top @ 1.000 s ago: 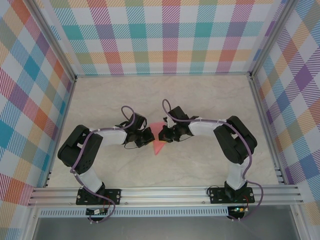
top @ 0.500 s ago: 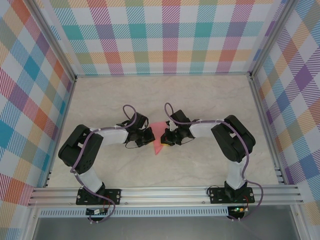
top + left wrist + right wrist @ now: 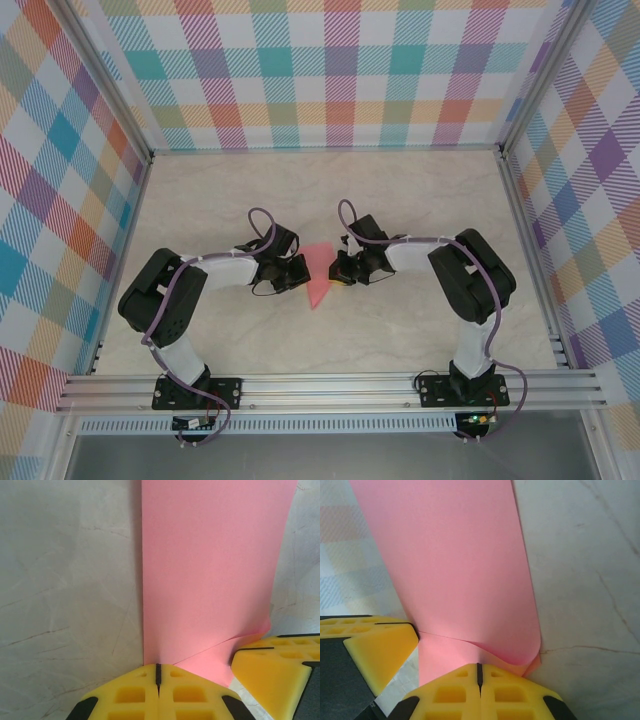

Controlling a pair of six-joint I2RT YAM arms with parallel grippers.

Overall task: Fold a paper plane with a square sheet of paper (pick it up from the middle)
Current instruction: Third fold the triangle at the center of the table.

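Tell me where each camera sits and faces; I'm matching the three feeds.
Top external: above and behind the arms, facing down at the table; both arms show, left gripper and right gripper either side of the pink paper.
Left wrist: on the left arm, facing along its shut yellow fingers onto the paper; a right gripper finger shows lower right.
Right wrist: on the right arm, likewise; a left gripper finger shows lower left.
Both wrist views share the paper.

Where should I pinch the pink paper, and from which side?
Take the pink paper by its two side edges, coming in from left and right, steeply down from above: folded narrow, it turns thin edges toward both arms. The left gripper and right gripper are shut there.
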